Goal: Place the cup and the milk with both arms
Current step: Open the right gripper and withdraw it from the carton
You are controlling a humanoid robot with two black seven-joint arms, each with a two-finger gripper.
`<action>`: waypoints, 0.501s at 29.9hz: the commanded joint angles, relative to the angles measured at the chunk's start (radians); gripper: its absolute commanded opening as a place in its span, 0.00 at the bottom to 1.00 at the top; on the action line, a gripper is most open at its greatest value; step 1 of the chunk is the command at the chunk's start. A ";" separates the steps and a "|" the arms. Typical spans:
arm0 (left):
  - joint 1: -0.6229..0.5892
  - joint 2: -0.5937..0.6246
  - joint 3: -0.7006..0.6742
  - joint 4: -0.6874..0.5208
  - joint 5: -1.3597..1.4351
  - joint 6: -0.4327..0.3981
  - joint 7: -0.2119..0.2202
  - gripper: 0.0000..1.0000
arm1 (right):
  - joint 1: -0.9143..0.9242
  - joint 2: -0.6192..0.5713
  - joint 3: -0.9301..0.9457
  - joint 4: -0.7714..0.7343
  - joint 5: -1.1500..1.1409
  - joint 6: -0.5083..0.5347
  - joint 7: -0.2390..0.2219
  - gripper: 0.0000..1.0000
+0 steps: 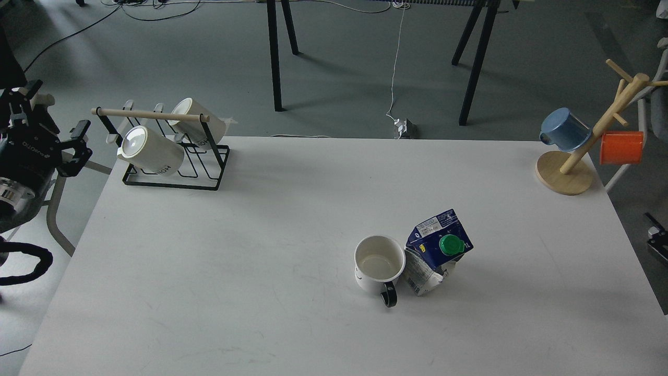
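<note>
The cream-white cup [379,266] with a small black handle stands upright on the white table [261,250], right of centre near the front. The blue and white milk carton [437,251] with a green cap stands right beside it, touching or nearly touching. My left gripper [55,125] is off the table's left edge, open and empty, far from both. Only a small black part of my right gripper [658,236] shows at the right edge of the view, well clear of the carton; its fingers cannot be told apart.
A black wire rack [172,167] with two white lettered mugs stands at the table's back left. A wooden mug tree [566,175] holding a blue mug [562,129] and an orange mug [621,148] stands at the back right corner.
</note>
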 commanded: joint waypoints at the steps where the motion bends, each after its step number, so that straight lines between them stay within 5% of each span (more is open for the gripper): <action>1: 0.019 0.007 0.002 -0.001 0.000 0.000 0.000 1.00 | 0.206 -0.005 -0.086 -0.081 -0.005 0.000 0.000 1.00; 8: 0.046 0.022 0.004 -0.011 0.015 0.000 0.000 1.00 | 0.479 0.007 -0.305 -0.254 -0.008 0.000 0.001 1.00; 15: 0.049 0.022 0.002 -0.011 0.018 0.000 0.000 1.00 | 0.512 0.036 -0.338 -0.297 -0.007 0.000 0.003 1.00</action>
